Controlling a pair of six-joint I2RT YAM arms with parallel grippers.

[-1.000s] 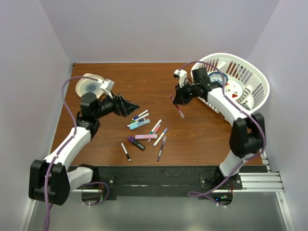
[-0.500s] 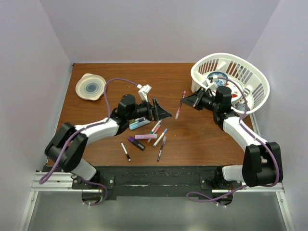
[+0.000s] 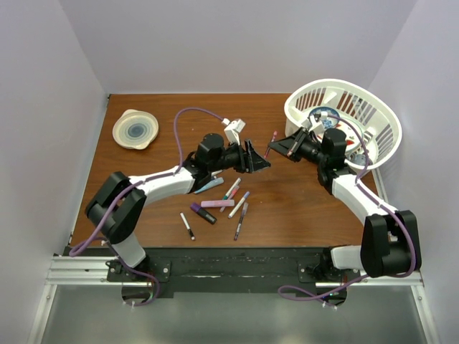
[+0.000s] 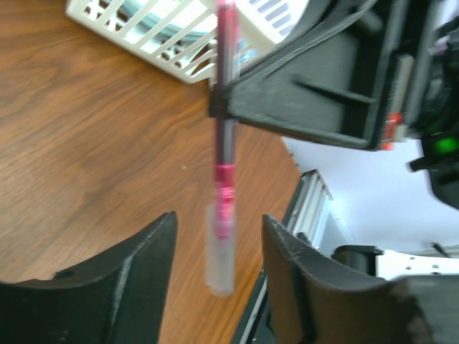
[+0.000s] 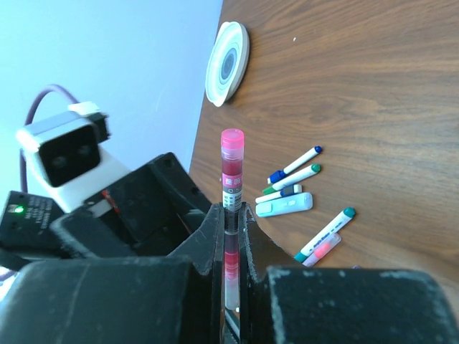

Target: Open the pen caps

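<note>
Pen cap [image 4: 219,251], pale and frosted, still seated on the end of a pink pen [image 4: 224,143] that is carried in the air above the middle of the desk [image 3: 301,208], a little toward the rear. The right hand [image 5: 231,215] is pressed together on the barrel at about mid-length, with the capped end pointing out toward the other arm. The left hand [image 4: 219,217] meets it head-on with its fingers spread to either side of the cap, a gap showing on both sides. Loose pens [image 3: 217,203] lie in a scatter on the desk nearer the bases: slim white-barrelled ones with coloured ends, plus thicker teal, pink and purple-black markers, all capped as far as can be seen. A few at the back of the scatter are partly covered by the left arm, which is stretched low across the desk. White slatted basket [image 3: 373,118] at the rear right corner holds a blue-patterned dish [image 3: 326,115] and other white items with red marks, too crowded to identify. Round pale dish [image 3: 135,129] with blue-grey rings sits alone at the rear left. The left wrist view is blurred, and the cap's edge is soft.
</note>
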